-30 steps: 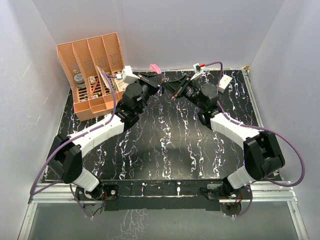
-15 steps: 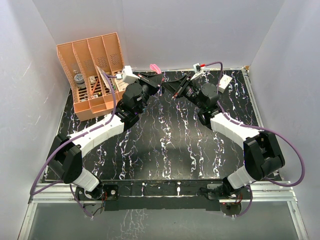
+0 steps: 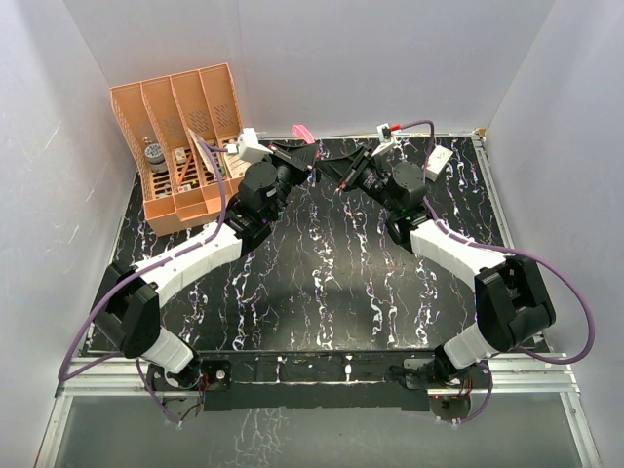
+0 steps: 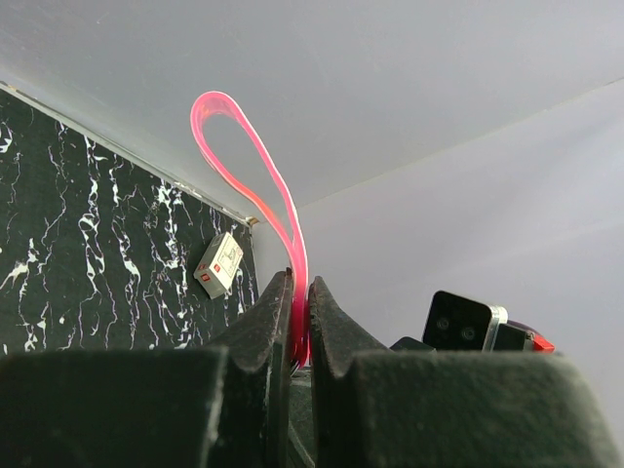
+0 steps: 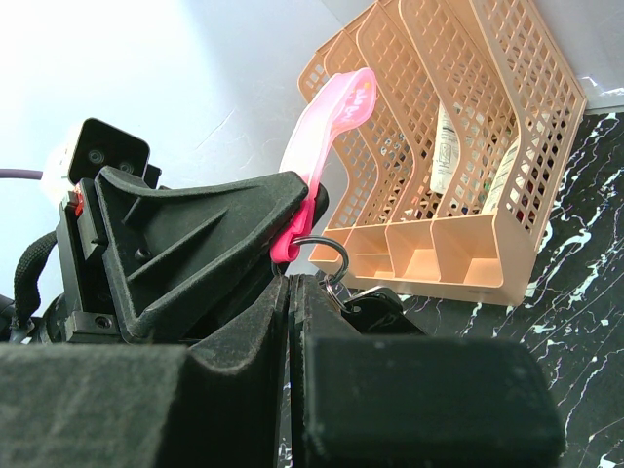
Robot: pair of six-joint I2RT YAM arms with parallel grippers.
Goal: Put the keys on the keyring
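The keyring is a red-pink strap loop (image 4: 244,166) standing up from my left gripper (image 4: 298,285), which is shut on its lower part. From above, the loop (image 3: 303,132) shows at the back of the table over the left gripper (image 3: 305,162). In the right wrist view the strap (image 5: 331,122) ends in a dark metal ring (image 5: 331,249). My right gripper (image 5: 291,280) is shut just under it, and the ring's left end runs into the jaw gap. A dark key (image 5: 373,308) hangs from a small ring beside my right finger. The right gripper (image 3: 331,175) meets the left tip to tip. The blue key is hidden.
An orange mesh organizer (image 3: 180,146) with several slots stands at the back left, and it also shows in the right wrist view (image 5: 458,146). A small white box (image 3: 438,159) lies at the back right, and it also shows in the left wrist view (image 4: 220,265). White walls close in three sides.
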